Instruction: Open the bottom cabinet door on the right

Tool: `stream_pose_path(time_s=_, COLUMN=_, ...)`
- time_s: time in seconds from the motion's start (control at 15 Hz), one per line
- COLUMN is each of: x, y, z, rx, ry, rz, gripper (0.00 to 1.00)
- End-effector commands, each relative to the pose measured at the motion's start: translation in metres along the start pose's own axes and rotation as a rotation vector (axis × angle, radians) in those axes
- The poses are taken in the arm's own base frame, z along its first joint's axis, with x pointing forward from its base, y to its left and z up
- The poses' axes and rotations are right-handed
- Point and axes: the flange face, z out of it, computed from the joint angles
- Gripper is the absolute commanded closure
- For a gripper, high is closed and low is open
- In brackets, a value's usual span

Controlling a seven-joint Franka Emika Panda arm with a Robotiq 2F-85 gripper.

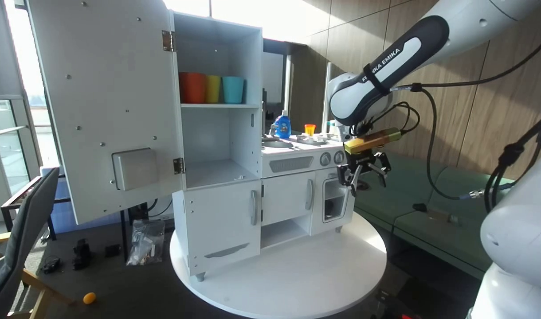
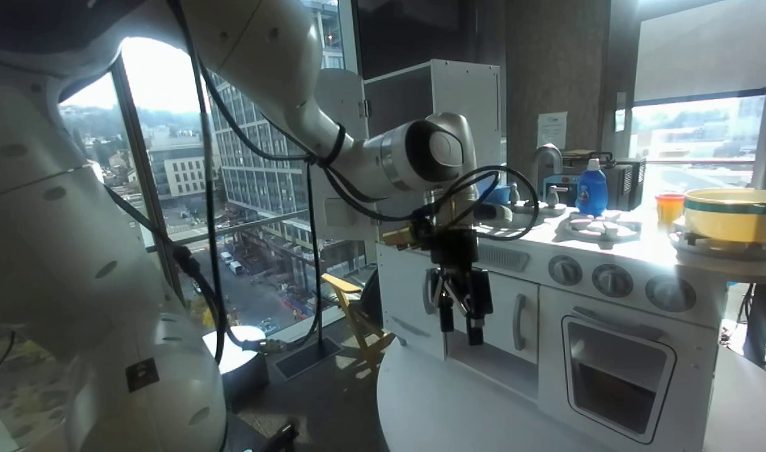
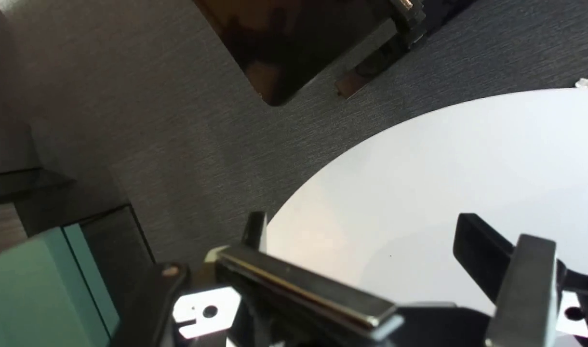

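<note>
In an exterior view, toward the left edge of the round white desk [image 2: 446,408], the pincer [image 2: 461,325] points down, jaws parted, partly covering the closed cabinet door [image 2: 503,314]; farther from that edge stands the closed oven door [image 2: 618,373].

The toy kitchen [image 1: 235,204] looks smooth and matt, the wall [image 1: 496,115] wood-grained, the pincer [image 2: 461,326] partly shiny metal.

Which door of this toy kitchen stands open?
The tall white rectangular door, swung wide outward; the larger white lower door, the shorter white panel door beside it and the white windowed oven door all sit shut.
</note>
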Motion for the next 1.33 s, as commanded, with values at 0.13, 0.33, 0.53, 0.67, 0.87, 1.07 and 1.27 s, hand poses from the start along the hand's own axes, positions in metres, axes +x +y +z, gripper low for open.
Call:
stream_pose_path(time_s=0.13, x=0.049, y=0.028, z=0.055, rx=0.063, ry=-0.166, rz=0.256, gripper=0.0)
stream_pose_path(time_s=0.33, x=0.066, y=0.033, z=0.061, rx=0.171, ry=-0.299, rz=0.325, gripper=0.0)
stream_pose_path(time_s=0.53, x=0.059, y=0.03, z=0.068, rx=0.19, ry=-0.311, rz=0.332, gripper=0.0)
stream_pose_path(time_s=0.67, x=0.063, y=0.025, z=0.066, rx=0.204, ry=-0.328, rz=0.336, gripper=0.0)
stream_pose_path(time_s=0.87, x=0.071, y=0.029, z=0.052, rx=0.286, ry=-0.244, rz=0.429, gripper=0.0)
stream_pose_path(time_s=1.07, x=0.083, y=0.058, z=0.037, rx=0.393, ry=-0.217, rz=0.516, gripper=0.0)
stream_pose_path(time_s=1.27, x=0.09, y=0.108, z=0.041, rx=0.475, ry=-0.176, rz=0.635, gripper=0.0)
